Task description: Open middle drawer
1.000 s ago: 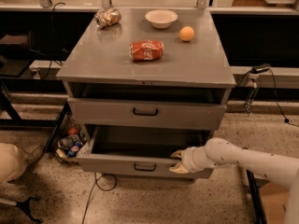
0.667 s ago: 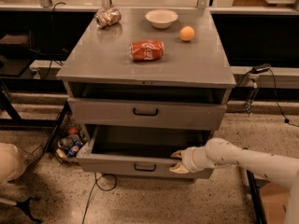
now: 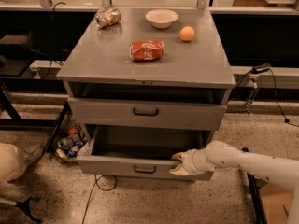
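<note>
The middle drawer is the wide, shallow grey one and stands pulled well out, its dark inside showing. Its small black loop handle is at the centre of the front. My gripper comes in from the right on a white arm. It is at the right part of this drawer's front, to the right of the handle and not on it. Its tan fingertips stand apart, one at the front's top edge and one lower against the face. It holds the front's top edge.
A taller-fronted grey drawer with a black handle sits above, partly open. On the cabinet top lie a red can, a crushed can, a white bowl and an orange. Clutter lies at the lower left, cables on the floor.
</note>
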### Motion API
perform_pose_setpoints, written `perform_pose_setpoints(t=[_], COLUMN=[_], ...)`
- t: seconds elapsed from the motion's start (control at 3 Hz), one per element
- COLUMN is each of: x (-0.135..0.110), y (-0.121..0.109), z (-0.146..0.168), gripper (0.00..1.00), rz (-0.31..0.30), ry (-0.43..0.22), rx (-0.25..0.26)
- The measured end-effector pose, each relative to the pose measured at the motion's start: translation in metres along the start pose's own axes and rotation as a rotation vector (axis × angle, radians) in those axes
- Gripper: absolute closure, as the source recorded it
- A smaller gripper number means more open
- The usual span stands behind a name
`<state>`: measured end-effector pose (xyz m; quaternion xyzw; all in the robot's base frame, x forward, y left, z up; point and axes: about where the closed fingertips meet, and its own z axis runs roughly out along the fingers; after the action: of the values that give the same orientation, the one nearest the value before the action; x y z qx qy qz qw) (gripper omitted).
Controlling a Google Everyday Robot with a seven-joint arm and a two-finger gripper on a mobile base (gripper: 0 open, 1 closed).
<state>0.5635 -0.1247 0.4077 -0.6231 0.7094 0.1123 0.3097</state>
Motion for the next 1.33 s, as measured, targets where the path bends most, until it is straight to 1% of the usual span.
perform_pose_setpoints(t=[1.33], x=[0.0000], y=[0.0000], z=[0.0000], gripper=[1.00], rz=[0.000], ry=[0.000], rx=[0.000])
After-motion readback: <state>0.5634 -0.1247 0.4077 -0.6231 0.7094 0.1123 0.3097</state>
